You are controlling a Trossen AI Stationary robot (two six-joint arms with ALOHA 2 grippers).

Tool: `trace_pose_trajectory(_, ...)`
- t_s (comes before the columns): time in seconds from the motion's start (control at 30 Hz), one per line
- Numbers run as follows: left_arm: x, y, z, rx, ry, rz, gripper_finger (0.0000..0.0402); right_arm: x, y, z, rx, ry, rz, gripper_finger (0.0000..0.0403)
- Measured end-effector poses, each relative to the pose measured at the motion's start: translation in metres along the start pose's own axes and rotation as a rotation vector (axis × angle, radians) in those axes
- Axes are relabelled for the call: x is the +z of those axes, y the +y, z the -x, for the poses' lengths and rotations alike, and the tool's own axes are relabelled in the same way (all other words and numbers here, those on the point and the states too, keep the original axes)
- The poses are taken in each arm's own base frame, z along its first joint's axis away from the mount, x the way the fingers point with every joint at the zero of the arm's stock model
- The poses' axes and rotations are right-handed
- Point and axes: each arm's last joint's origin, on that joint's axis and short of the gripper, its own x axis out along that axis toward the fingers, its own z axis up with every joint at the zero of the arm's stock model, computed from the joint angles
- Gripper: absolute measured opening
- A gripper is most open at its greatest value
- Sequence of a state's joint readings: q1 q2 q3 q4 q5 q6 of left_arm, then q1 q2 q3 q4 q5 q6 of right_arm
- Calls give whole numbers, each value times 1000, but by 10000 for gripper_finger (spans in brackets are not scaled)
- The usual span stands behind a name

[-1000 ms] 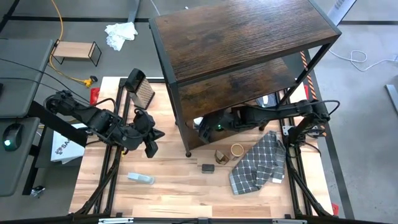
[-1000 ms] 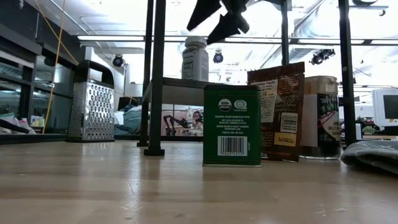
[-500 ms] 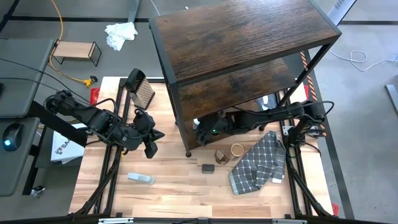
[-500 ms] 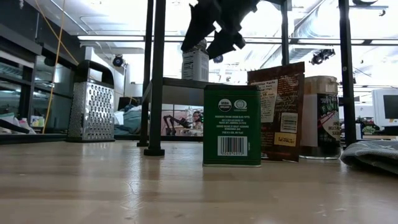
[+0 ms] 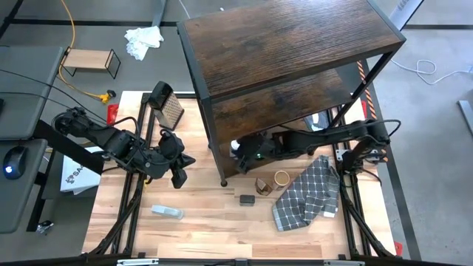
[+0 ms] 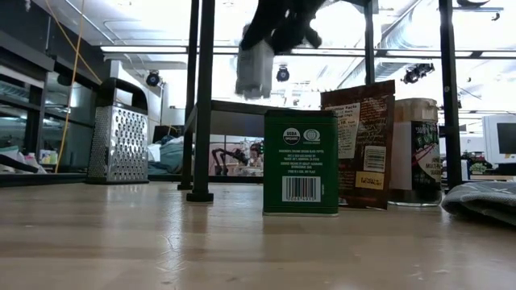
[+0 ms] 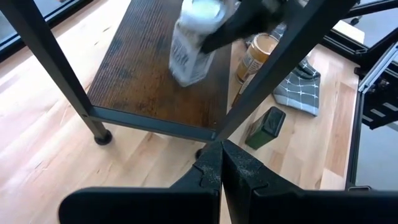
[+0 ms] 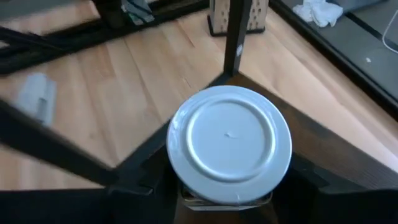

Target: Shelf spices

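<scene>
White-capped jar point(image 6: 255, 68) tilted, cap uppermost, clamped in right gripper point(image 6: 278, 24), over shelf point(image 5: 295, 89)

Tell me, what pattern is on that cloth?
A dark grey-and-white check; the cloth shows best in the high view.

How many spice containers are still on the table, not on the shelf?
3: green tin, reddish-brown packet, tan-lidded jar. The right gripper grips the white-capped jar over the shelf. Others may be hidden.

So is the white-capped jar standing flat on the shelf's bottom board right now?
No: in the left wrist view the white-capped jar hangs tilted above the shelf board, gripped at its cap by the right gripper.
</scene>
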State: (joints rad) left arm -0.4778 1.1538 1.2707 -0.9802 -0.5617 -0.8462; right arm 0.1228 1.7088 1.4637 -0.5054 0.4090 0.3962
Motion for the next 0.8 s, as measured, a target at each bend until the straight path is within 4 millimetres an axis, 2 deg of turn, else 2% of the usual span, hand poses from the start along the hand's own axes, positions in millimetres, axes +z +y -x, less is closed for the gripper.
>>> trace_pose_trajectory(0.13, 0, 0, 0, 1, -1, -14, 0, 7, 3, 33, 9, -2, 3, 181)
trace_pose_trajectory(0.27, 0, 0, 0, 1, -2, -37, 0, 9, 9, 75, -4, -21, -16, 181)
trace_pose_trajectory(0.4, 0, 0, 0, 0, -2, -45, 0, -1, 19, 109, 5, -19, -63, 181)
trace_pose_trajectory(0.57, 0, -1, 0, -30, 22, -27, 0, -26, 43, 129, 11, 11, -151, 181)
trace_pose_trajectory(0.67, -2, -3, 0, -71, 65, -26, 0, -43, 60, 130, 2, 39, -174, 181)
trace_pose_trajectory(0.8, -5, -5, 3, -96, 85, -40, 0, -57, 72, 128, -44, 36, -201, 181)
